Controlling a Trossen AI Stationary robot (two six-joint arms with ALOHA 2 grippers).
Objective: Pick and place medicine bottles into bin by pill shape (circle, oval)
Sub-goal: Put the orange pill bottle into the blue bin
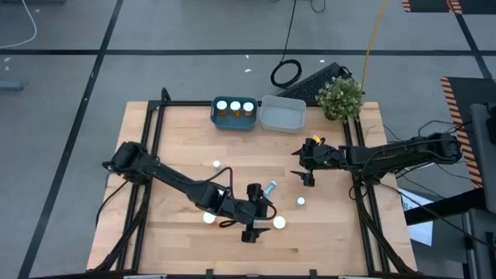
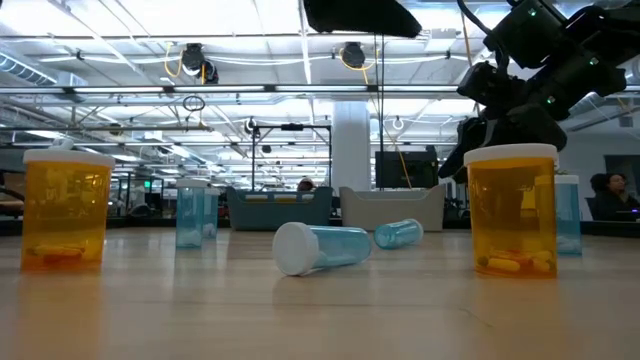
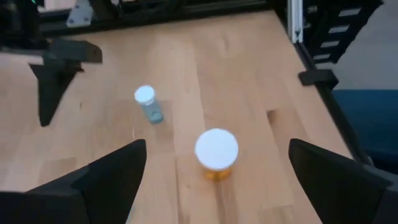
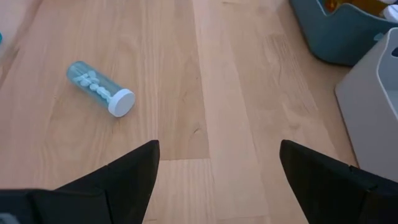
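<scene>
High view: left gripper (image 1: 259, 222) low-centre well above table (image 1: 178, 139), fingers spread wide, nothing held. An orange bottle w/ white cap (image 1: 279, 223) stands just beside it on the right side; left wrist view puts that bottle (image 3: 216, 153) between the wide-apart fingers (image 3: 112, 174), slightly ahead, not touched. A small pale-blue bottle (image 3: 148, 103) stands farther on. Another orange bottle (image 1: 208, 218) sits just behind the left wrist. Right gripper (image 1: 308, 165) right of centre, also spread wide, empty; a blue bottle lying on its side (image 4: 101, 88) is ahead of it, well apart. Blue bin (image 1: 234, 114) at far edge holds three capped orange bottles (image 1: 235, 106); grey bin (image 1: 283, 114) touches it on the right.
</scene>
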